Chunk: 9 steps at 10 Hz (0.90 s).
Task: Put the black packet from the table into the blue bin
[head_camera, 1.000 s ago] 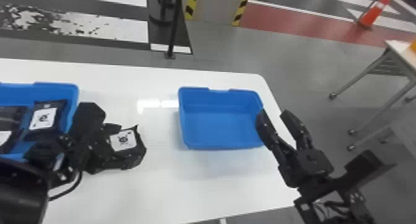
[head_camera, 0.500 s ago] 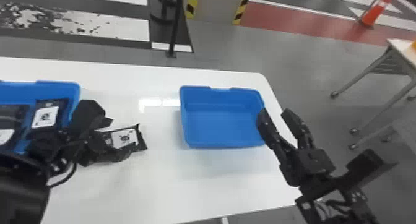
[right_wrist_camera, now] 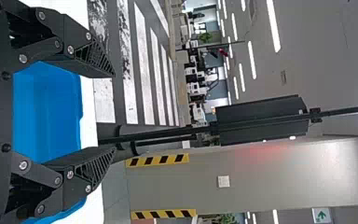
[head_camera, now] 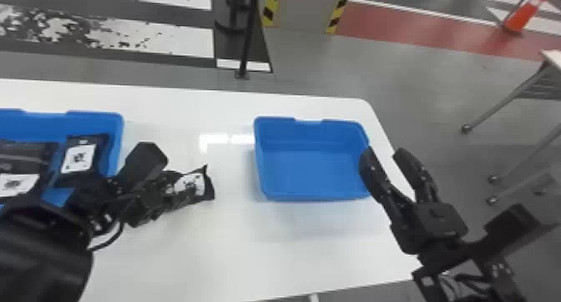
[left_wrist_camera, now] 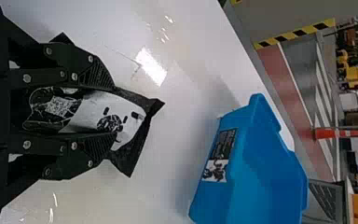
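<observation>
Black packet point(head_camera: 208, 187) with a white label is held between the narrowed jaws of the left gripper point(head_camera: 177, 189), its end protruding past the tips, over the white counter point(head_camera: 200, 259) and left of the blue bin point(head_camera: 313, 167); contact with the counter cannot be determined. Right gripper point(head_camera: 384, 154) is at that bin's right side, jaws wide apart. Farther left, a second blue bin point(head_camera: 94, 118) contains other black packets point(head_camera: 79, 157).

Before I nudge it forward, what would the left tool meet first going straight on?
Probably the empty blue bin; how high the left tool sits over the table is unclear, so it might touch that first.
</observation>
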{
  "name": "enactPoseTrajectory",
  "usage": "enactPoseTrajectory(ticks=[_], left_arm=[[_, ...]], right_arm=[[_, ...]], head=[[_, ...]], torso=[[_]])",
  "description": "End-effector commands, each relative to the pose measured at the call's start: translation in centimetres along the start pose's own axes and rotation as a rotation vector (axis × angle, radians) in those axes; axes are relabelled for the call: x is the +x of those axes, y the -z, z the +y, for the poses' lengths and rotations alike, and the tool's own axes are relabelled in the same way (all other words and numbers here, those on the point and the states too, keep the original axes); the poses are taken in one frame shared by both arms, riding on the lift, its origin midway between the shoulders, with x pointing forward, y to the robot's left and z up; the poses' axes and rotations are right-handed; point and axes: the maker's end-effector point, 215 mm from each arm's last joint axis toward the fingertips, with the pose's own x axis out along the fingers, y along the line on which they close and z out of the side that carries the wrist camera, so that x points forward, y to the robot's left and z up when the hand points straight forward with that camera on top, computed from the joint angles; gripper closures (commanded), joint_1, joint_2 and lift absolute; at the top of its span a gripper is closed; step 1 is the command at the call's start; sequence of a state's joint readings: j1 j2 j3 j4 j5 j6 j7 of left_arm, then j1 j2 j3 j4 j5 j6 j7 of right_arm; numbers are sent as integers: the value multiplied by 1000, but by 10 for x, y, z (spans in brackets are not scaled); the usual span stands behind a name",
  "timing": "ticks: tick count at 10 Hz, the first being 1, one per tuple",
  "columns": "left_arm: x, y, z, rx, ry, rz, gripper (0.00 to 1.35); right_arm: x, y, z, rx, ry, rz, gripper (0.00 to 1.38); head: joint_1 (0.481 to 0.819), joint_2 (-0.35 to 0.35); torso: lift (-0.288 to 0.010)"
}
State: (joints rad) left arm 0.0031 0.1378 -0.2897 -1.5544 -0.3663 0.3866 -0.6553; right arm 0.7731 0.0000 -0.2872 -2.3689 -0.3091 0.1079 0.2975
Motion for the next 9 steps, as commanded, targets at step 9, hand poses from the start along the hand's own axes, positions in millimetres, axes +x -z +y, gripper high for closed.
enactPoseTrajectory(ticks=[9], left_arm=[[-148, -5, 139, -7, -295, -94, 1213]], right_arm=[[0, -2, 1, -1, -1, -3, 509]], head=[[695, -180]], torso=[[-110]])
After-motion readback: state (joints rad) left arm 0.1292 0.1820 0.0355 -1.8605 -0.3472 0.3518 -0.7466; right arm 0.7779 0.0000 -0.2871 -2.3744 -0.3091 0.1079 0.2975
